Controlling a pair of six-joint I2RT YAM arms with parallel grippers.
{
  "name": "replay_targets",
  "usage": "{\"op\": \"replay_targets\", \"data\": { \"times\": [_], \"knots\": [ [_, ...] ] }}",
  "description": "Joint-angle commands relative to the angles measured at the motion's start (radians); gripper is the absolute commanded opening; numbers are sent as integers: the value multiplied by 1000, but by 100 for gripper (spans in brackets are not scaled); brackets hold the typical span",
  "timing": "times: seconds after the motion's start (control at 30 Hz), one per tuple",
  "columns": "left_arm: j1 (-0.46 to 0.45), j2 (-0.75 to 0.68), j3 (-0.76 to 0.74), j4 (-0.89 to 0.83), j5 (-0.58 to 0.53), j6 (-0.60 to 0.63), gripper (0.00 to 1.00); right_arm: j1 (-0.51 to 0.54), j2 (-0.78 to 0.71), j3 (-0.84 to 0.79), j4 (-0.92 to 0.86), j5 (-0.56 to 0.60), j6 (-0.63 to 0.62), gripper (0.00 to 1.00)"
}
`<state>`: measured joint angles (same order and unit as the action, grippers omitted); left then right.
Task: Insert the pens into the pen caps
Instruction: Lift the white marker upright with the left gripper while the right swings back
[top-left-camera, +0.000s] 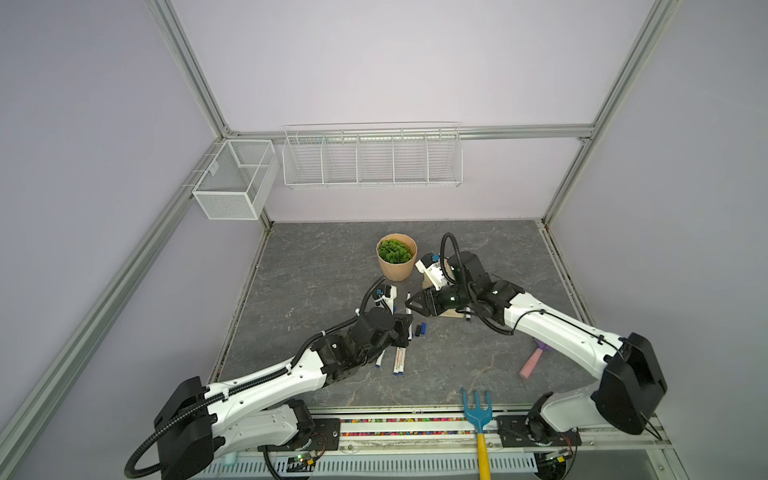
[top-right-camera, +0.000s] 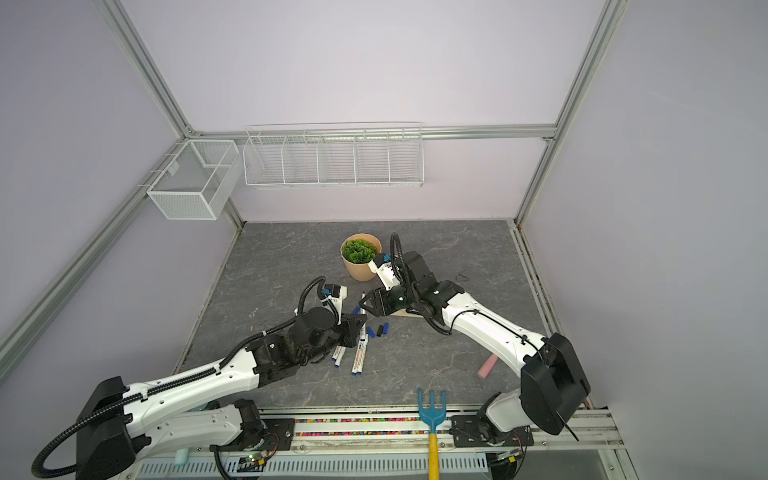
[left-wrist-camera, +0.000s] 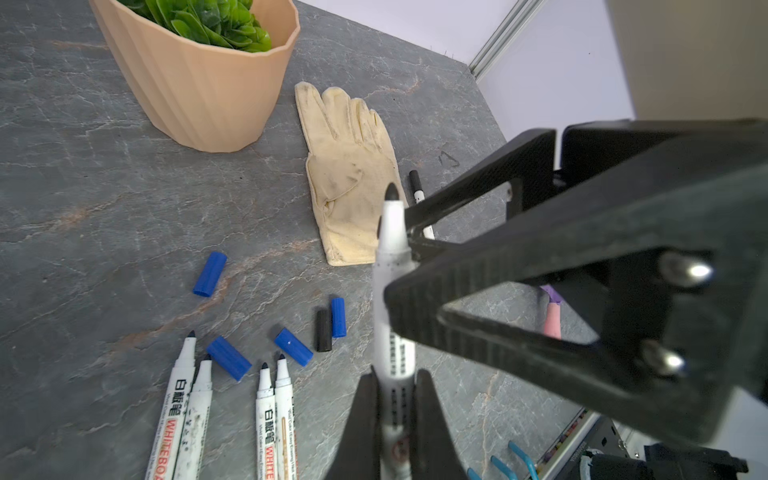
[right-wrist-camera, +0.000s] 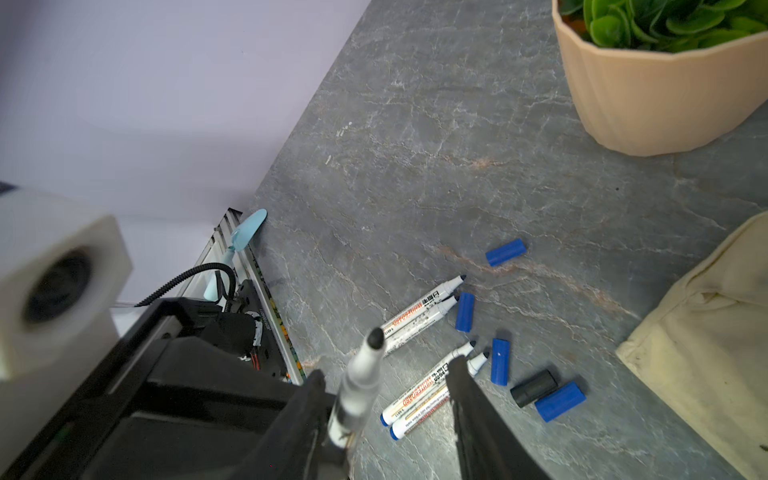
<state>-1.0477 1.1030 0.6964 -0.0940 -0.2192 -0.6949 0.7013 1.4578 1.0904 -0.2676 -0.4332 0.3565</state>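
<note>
A grey stone-look table (top-left-camera: 316, 266) sits between pale lilac walls (top-left-camera: 395, 62), with a white wire rack (top-left-camera: 372, 160) hung on the back one. The left gripper (left-wrist-camera: 395, 374) is clamped on a pen (left-wrist-camera: 392, 245), raised above loose caps (left-wrist-camera: 210, 274) and four more pens (left-wrist-camera: 274, 415) lying on the table. The right gripper (right-wrist-camera: 386, 370) has its jaws apart around the held pen's tip.

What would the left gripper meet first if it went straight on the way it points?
Probably the black right gripper, open around the white black-tipped marker pen that the left gripper holds.
</note>
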Motion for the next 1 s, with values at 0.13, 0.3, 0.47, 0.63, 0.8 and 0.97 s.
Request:
{"op": "replay_targets", "data": {
  "times": [0.13,0.3,0.47,0.63,0.8,0.97],
  "knots": [
    [-3,8,-9,36,-1,14,0,26,35,14,5,-55,-31,31],
    [-2,22,0,35,-4,14,0,27,33,10,19,-75,-32,14],
    [-3,29,-16,31,-3,9,30,22,10,-6,38,-73,-24,9],
    [-3,37,-50,51,1,-1,43,7,-17,-12,62,-86,-2,7],
    [-3,59,-44,79,23,25,35,-7,-22,-18,79,-104,17,7],
    [-3,69,-34,111,44,49,25,-15,-28,-24,85,-108,24,7]
  ]
}}
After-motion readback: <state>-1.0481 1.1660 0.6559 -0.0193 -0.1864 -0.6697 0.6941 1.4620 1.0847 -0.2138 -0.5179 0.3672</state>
